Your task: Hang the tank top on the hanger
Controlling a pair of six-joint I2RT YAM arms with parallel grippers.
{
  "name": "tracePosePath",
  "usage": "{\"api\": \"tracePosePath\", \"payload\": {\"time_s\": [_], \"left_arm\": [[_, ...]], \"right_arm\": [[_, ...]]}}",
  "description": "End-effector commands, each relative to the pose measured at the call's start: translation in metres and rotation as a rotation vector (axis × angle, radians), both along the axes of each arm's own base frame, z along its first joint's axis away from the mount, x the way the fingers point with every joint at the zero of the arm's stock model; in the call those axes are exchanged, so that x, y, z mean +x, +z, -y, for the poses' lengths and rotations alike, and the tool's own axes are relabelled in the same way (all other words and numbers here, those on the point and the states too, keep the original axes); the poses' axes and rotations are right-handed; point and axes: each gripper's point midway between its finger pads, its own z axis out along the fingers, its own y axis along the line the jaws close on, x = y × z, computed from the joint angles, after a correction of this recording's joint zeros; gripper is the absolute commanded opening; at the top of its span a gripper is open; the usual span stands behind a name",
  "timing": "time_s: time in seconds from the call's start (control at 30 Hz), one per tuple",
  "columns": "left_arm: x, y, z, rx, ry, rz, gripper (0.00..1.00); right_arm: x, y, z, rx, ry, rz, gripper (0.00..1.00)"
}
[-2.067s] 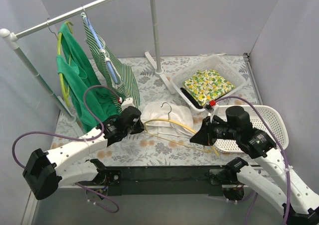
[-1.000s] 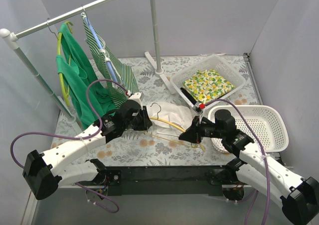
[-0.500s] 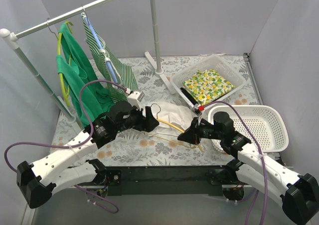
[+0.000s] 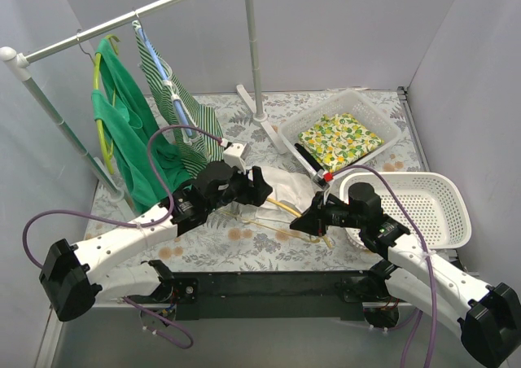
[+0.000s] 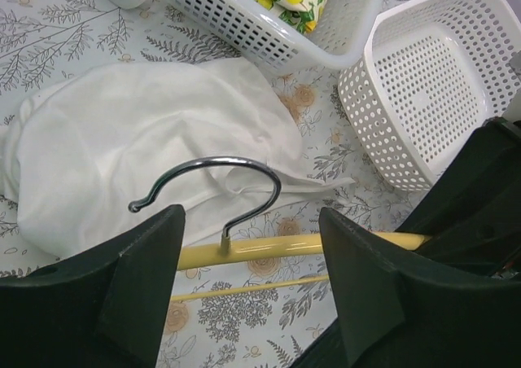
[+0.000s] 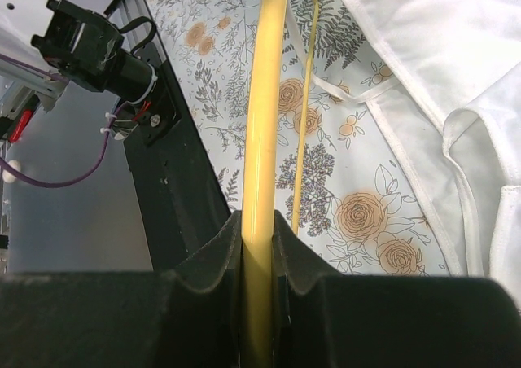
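The white tank top lies crumpled on the flowered table; the left wrist view shows it behind the hook. Across its near edge runs the yellow hanger, its grey hook held up above the fabric. My left gripper hovers open above the hanger's neck, one finger on each side, touching nothing. My right gripper is shut on the hanger's thick yellow arm, fingers pressed against it. The thin lower bar runs alongside, with the tank top's straps to its right.
A white basket holding a yellow-green patterned cloth stands at the back right. An empty white basket sits beside my right arm. At the left, a clothes rack carries a green garment and a striped one.
My left gripper has opened and shifted right, to above the hanger's neck. My right gripper keeps its hold on the hanger, which has barely moved in the last second.
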Motion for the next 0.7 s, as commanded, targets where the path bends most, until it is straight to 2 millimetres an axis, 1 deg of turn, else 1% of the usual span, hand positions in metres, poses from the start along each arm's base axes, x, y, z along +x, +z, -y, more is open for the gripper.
{"api": "tracePosePath", "payload": {"time_s": [0.0,0.1,0.13,0.17,0.23,0.27,0.3,0.37,0.47,0.5,0.53,0.6,0.63,0.67], "left_arm": [[0.011,0.014,0.012,-0.007,0.026,0.092,0.64],[0.009,0.000,0.015,0.041,0.047,0.102,0.55],[0.004,-0.003,0.018,0.051,0.036,0.106,0.53],[0.006,-0.009,0.015,0.076,0.070,0.110,0.50],[0.007,-0.011,0.012,0.085,0.112,0.117,0.44],[0.008,-0.012,0.008,0.087,0.141,0.119,0.33],[0.009,-0.011,0.005,0.085,0.157,0.125,0.19],[0.011,-0.008,0.000,0.080,0.183,0.139,0.00],[0.012,-0.008,-0.001,0.087,0.191,0.148,0.00],[0.011,-0.009,-0.001,0.088,0.193,0.146,0.00],[0.011,-0.009,-0.001,0.086,0.194,0.146,0.00],[0.010,-0.010,-0.002,0.087,0.200,0.149,0.00],[0.011,-0.011,-0.003,0.088,0.206,0.150,0.00],[0.010,-0.011,-0.003,0.087,0.208,0.149,0.00]], "right_arm": [[0.008,0.017,-0.005,0.035,-0.008,0.068,0.01],[0.009,0.019,-0.004,0.033,-0.023,0.067,0.01],[0.010,0.019,-0.004,0.034,-0.026,0.070,0.01],[0.010,0.019,-0.003,0.031,-0.030,0.071,0.01],[0.010,0.019,-0.003,0.032,-0.033,0.067,0.01],[0.010,0.019,-0.003,0.029,-0.034,0.066,0.01],[0.011,0.019,-0.003,0.027,-0.039,0.064,0.01],[0.013,0.016,-0.001,0.006,-0.058,0.051,0.01],[0.017,0.015,0.002,-0.026,-0.091,0.039,0.01],[0.019,0.016,0.004,-0.036,-0.104,0.039,0.08],[0.020,0.017,0.005,-0.043,-0.112,0.037,0.21],[0.022,0.025,0.008,-0.053,-0.137,0.043,0.45],[0.022,0.030,0.009,-0.053,-0.145,0.046,0.50],[0.023,0.033,0.013,-0.060,-0.164,0.054,0.58]]}}
